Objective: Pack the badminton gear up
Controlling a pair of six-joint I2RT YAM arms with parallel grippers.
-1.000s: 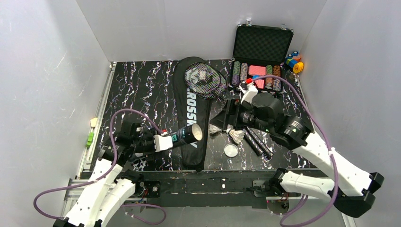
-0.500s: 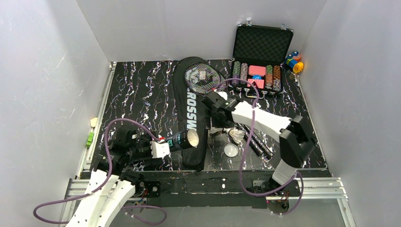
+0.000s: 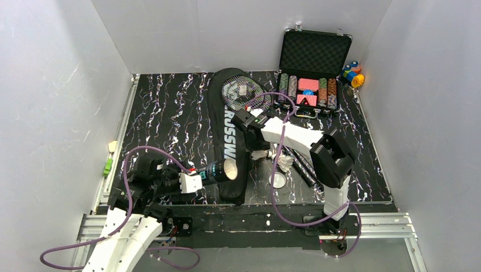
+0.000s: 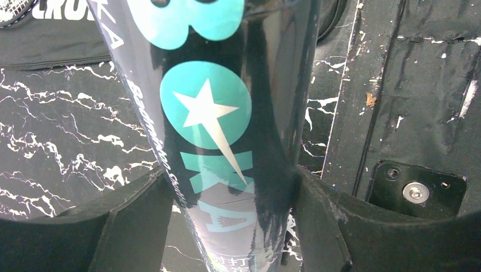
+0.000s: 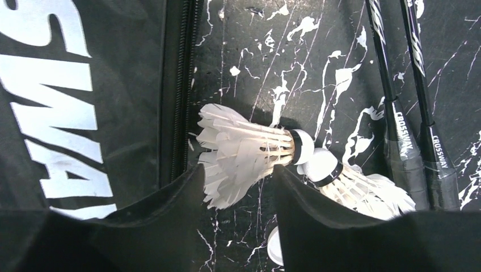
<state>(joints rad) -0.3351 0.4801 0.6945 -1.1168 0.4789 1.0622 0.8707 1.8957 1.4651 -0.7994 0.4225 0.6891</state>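
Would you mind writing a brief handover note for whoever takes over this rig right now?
Left gripper: shut on the open tube.
Right gripper: open, fingers either side of one shuttlecock on the table.
Second shuttlecock beside it; lid lies nearby; racquets rest heads on the bag, unpacked.
Done: nothing visibly packed. Left: shuttlecocks into tube, lid on, racquets into bag.

The right gripper (image 5: 238, 181) is swinging left over a white feather shuttlecock (image 5: 244, 150), while the left gripper (image 4: 230, 192) is drawing the dark teal-lettered tube (image 4: 215, 113) backward.
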